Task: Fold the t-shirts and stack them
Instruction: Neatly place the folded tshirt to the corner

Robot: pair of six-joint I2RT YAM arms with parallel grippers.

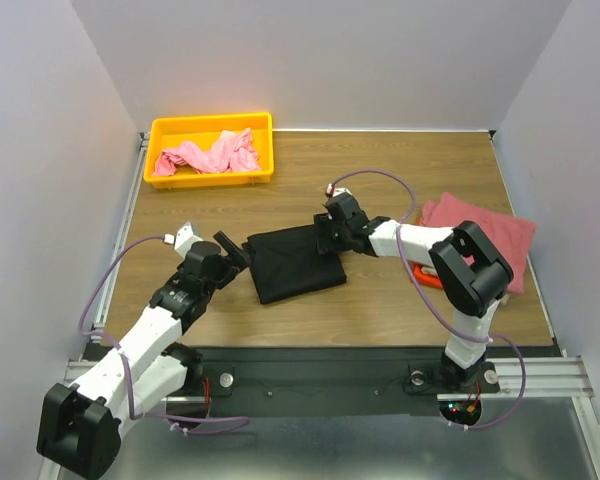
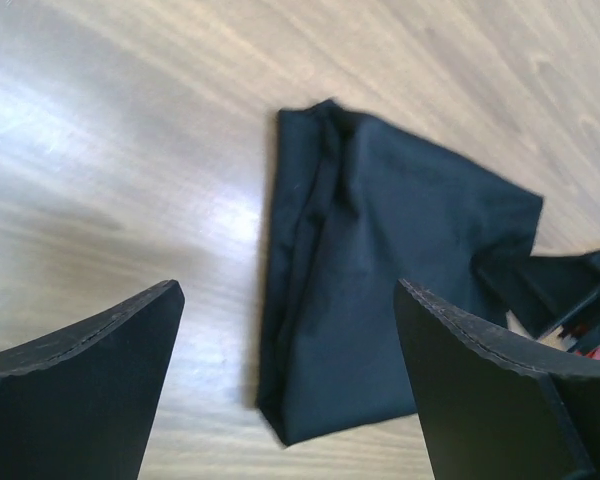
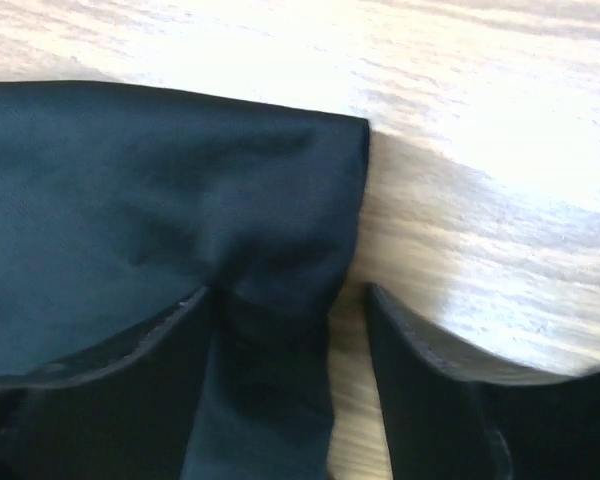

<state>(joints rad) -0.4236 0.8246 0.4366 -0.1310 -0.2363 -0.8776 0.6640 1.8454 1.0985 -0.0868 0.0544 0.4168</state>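
Note:
The black t-shirt (image 1: 295, 262) lies folded in a rough rectangle on the middle of the wooden table. My left gripper (image 1: 236, 250) is open and empty, just left of the shirt's left edge; its wrist view shows the shirt (image 2: 400, 230) between and beyond its spread fingers (image 2: 100, 370). My right gripper (image 1: 329, 226) is at the shirt's far right corner, jaws open and straddling the cloth's edge (image 3: 160, 190), not closed on it. A dusty rose-red t-shirt (image 1: 485, 235) lies folded at the right, with an orange one (image 1: 427, 276) showing under it. A light pink t-shirt (image 1: 210, 155) lies crumpled in the bin.
The yellow plastic bin (image 1: 262, 150) stands at the table's far left. Grey walls enclose the table on three sides. A black strip and metal rail (image 1: 330, 375) run along the near edge by the arm bases.

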